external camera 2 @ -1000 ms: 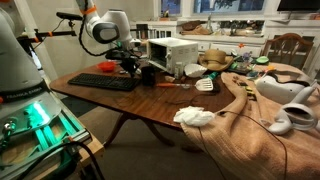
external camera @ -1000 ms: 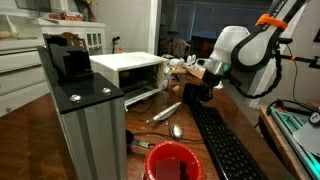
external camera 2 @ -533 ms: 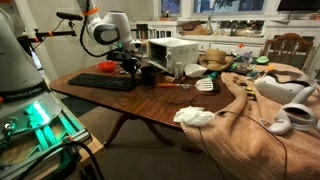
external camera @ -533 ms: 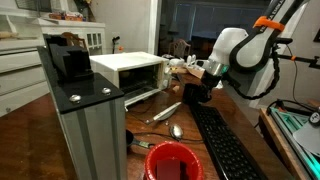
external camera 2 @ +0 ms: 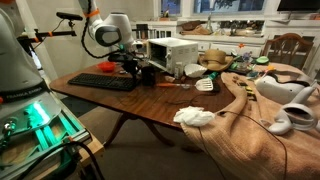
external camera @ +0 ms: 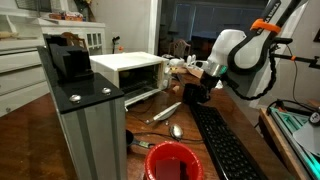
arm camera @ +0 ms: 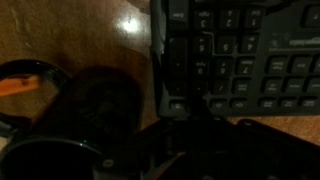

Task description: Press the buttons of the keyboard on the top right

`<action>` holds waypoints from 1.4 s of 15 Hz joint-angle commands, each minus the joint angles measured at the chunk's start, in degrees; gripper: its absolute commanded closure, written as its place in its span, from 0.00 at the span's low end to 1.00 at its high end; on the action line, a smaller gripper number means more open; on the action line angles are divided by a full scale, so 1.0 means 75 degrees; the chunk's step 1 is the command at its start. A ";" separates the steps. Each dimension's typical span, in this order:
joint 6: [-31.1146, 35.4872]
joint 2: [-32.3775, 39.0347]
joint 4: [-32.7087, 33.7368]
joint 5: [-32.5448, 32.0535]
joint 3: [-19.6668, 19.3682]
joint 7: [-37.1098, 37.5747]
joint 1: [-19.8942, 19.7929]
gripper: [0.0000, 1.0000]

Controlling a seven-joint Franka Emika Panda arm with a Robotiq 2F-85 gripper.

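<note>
The long black keyboard [external camera: 226, 146] lies on the wooden table and shows in both exterior views [external camera 2: 103, 82]. Its rows of small black buttons [arm camera: 240, 60] fill the upper right of the dark wrist view. My gripper [external camera: 195, 93] hangs low over the keyboard's end nearest the white oven, as an exterior view [external camera 2: 125, 68] also shows. In the wrist view its fingers [arm camera: 195, 135] form one dark mass over the keyboard's corner keys. They look shut with nothing between them. Whether they touch a key is too dark to tell.
A white oven [external camera: 130, 70] stands behind the gripper. A spoon [external camera: 166, 113] and a red cup [external camera: 172, 160] lie beside the keyboard. A small black cup [external camera 2: 147, 72] stands close by. A grey post [external camera: 85, 115] is in front. A tan cloth [external camera 2: 260, 115] covers the table's other end.
</note>
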 commanded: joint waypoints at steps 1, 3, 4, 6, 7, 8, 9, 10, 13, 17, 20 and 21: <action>0.0110 0.0246 0.0077 -0.0279 -0.0380 0.0046 0.0223 1.00; 0.0078 0.0259 0.0094 -0.0347 -0.0489 0.0071 0.0333 1.00; 0.0069 0.0261 0.0101 -0.0358 -0.0533 0.0071 0.0380 1.00; 0.0068 0.0261 0.0096 -0.0381 -0.0601 0.0070 0.0466 1.00; 0.0076 0.0262 0.0093 -0.0376 -0.0617 0.0063 0.0492 1.00; 0.0054 0.0219 0.0075 -0.0330 -0.0580 0.0051 0.0488 1.00; -0.0004 0.0136 0.0065 -0.0259 -0.0523 0.0077 0.0477 1.00; -0.0099 0.0012 0.0037 -0.0211 -0.0481 0.0117 0.0479 1.00; -0.0328 -0.0454 -0.0154 -0.0109 -0.0455 0.0430 0.0573 1.00; -0.0640 -0.0963 -0.0306 -0.0010 -0.0352 0.0838 0.0647 1.00; -0.1064 -0.1403 -0.0403 -0.0077 -0.0377 0.1268 0.0747 1.00; -0.1184 -0.1613 -0.0488 -0.0230 -0.0441 0.1543 0.0802 1.00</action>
